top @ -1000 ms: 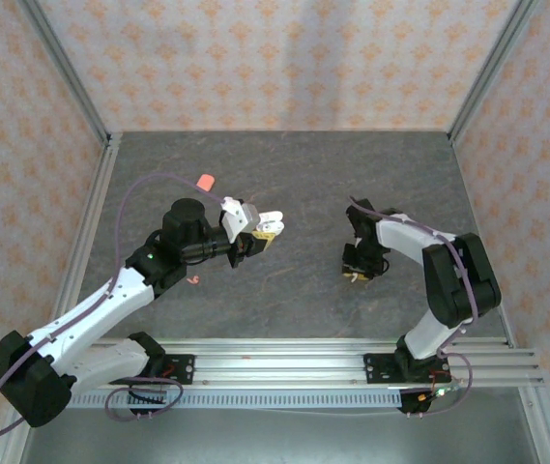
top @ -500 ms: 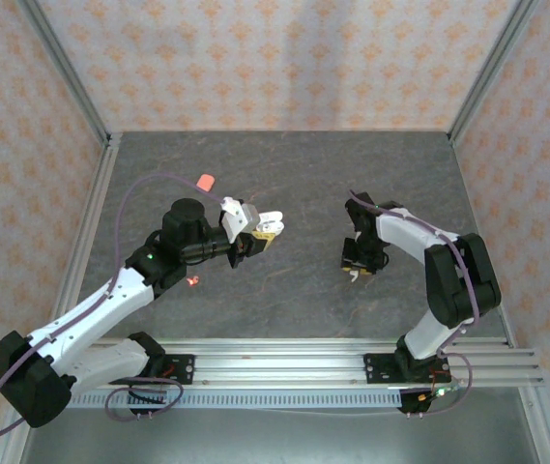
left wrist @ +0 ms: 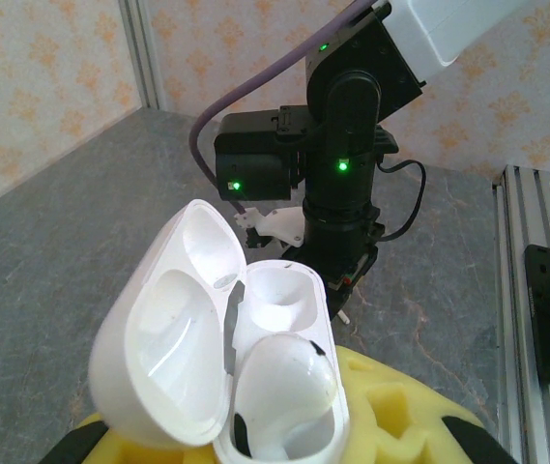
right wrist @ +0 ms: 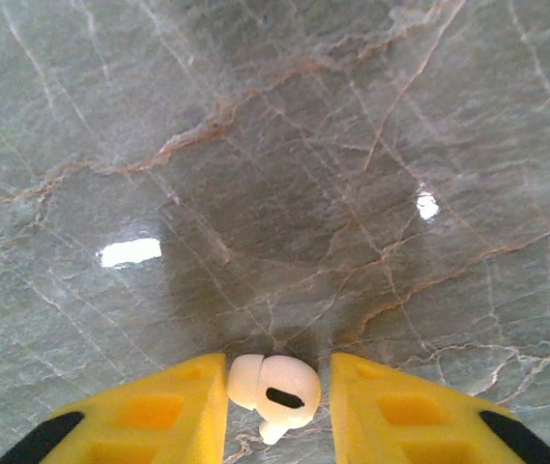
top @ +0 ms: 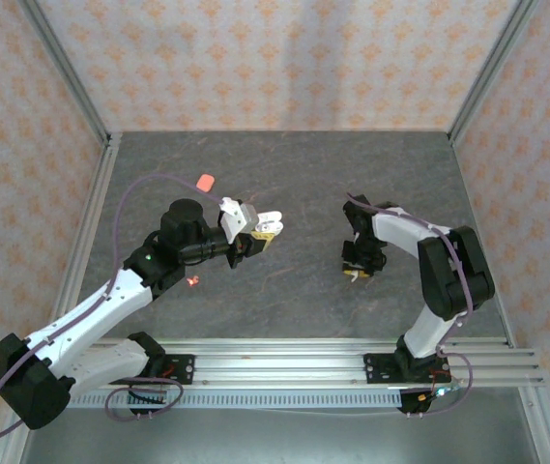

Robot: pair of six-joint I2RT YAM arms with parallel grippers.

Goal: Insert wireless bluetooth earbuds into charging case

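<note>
My left gripper (top: pixel 266 230) is shut on the white charging case (left wrist: pixel 255 367) and holds it above the table with its lid swung open. One white earbud (left wrist: pixel 284 382) sits in the case's near socket, and the far socket (left wrist: pixel 279 300) is empty. My right gripper (top: pixel 356 272) points down at the table, its yellow fingers (right wrist: pixel 159 411) on either side of a second white earbud (right wrist: pixel 276 387). The left finger touches that earbud's tip; a gap remains at the right finger (right wrist: pixel 419 406). A tiny coral-pink earbud (top: pixel 193 281) lies by my left arm.
A coral-pink case (top: pixel 204 181) lies at the back left of the marbled grey table (top: pixel 294 164). Patterned walls with metal posts close in three sides. An aluminium rail (top: pixel 284 362) carries the arm bases along the near edge.
My right gripper's fingers have drawn closer together around the white earbud on the table. My left gripper and the case have stayed where they were.
</note>
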